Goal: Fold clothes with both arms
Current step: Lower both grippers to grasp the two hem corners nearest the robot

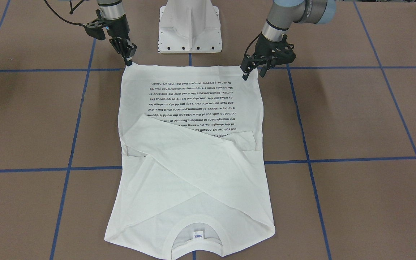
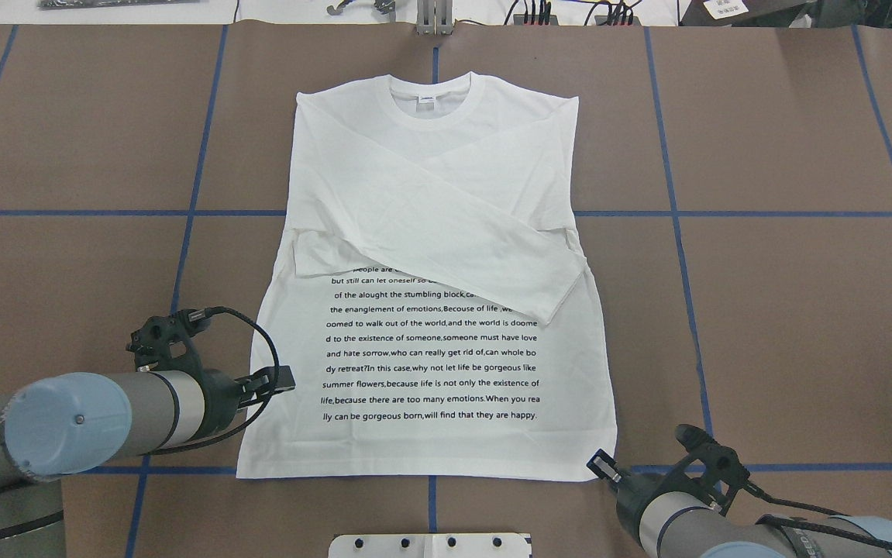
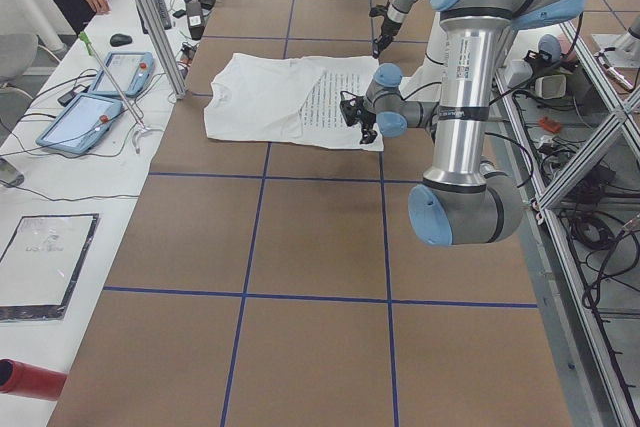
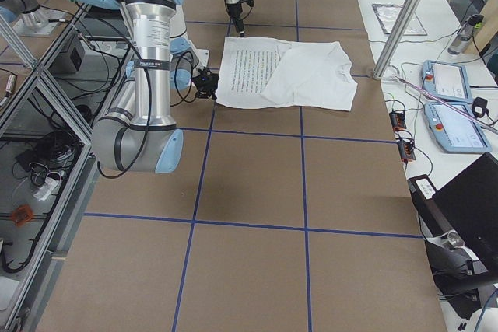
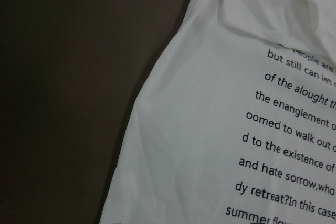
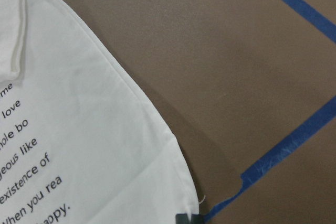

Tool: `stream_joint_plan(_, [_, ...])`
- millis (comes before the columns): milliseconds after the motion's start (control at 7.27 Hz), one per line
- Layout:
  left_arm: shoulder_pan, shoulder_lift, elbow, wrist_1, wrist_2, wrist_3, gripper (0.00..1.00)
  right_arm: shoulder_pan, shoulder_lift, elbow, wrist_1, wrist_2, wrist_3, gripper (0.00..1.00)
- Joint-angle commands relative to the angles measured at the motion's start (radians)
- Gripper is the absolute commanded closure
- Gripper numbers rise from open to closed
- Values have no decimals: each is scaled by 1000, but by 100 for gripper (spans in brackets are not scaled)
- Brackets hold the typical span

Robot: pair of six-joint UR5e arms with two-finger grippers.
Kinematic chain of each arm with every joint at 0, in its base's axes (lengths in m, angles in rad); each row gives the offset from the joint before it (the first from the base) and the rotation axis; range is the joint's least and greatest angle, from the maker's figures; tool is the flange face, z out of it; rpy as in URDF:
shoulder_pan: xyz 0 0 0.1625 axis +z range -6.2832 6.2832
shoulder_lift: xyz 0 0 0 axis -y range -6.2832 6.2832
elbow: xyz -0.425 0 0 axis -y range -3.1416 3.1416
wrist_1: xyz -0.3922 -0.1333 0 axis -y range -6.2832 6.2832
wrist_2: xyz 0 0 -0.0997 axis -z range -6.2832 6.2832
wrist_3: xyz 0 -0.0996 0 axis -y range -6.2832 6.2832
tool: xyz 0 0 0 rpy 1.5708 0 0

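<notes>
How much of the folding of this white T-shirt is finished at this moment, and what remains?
Done: both sleeves lie crossed over the chest of the T-shirt, which lies flat, print up. In hand: the left gripper and the right gripper sit near the corners of the hem, which is not yet lifted. Left: probably folding the hem toward the collar.

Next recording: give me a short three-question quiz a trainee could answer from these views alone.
1. True or false: the collar of the shirt lies at the end away from the robot's base.
2. The sleeves are: A spread out flat; B crossed over the front; C tucked underneath.
3. Fill in: the printed text faces ___.
Key: 1 true; 2 B; 3 up.
</notes>
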Motion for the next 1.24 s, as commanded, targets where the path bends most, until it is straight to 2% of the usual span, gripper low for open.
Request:
stream_joint_plan(0, [46, 34, 0, 10, 4, -50, 16, 2, 0, -1, 0, -1, 2, 100])
stream_joint_plan(688, [90, 40, -2, 17, 4, -79, 28, 10, 1, 11, 0, -2, 2, 100])
stream_joint_plan(1101, [97, 41, -3, 17, 4, -84, 46, 8, 1, 11, 0, -2, 3, 100])
